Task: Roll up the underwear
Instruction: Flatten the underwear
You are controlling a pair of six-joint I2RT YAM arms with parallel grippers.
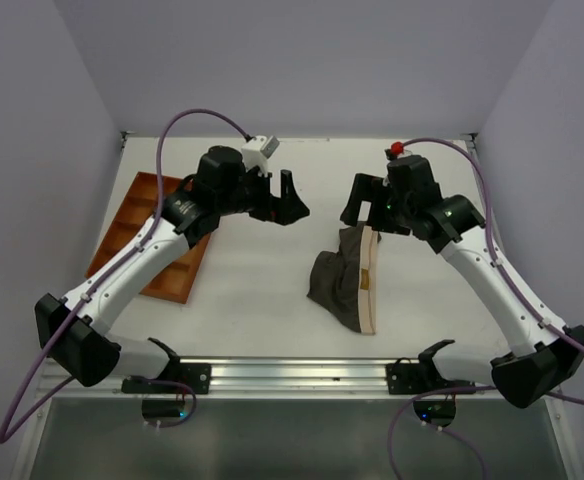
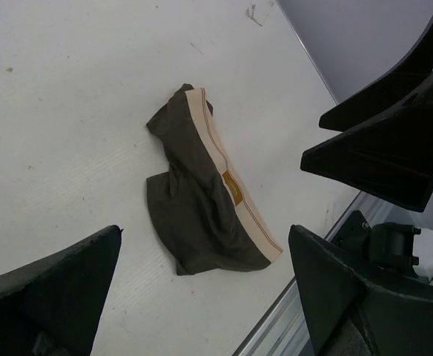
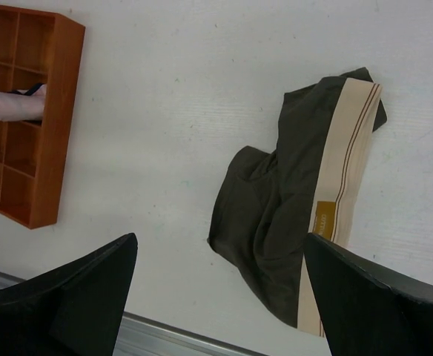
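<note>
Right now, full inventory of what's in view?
underwear: one, dark brownish-grey with tan waistband, crumpled on the table right of centre, below the right gripper
wooden tray: one, orange-brown, divided into compartments, left side of the table
pink cloth: one, pale pink, inside a tray compartment
table: one, white
rail: one, silver, near edge
cables: two, purple, one along each arm
left gripper: one, black, open, above the table centre, empty
right gripper: one, black, open, over the underwear's far end, empty

Left arm (image 1: 132, 266) and right arm (image 1: 492, 290) — white shells, black joints — carry purple cables (image 1: 204, 112); the fingers (image 2: 46, 297) are matte black wedges.
</note>
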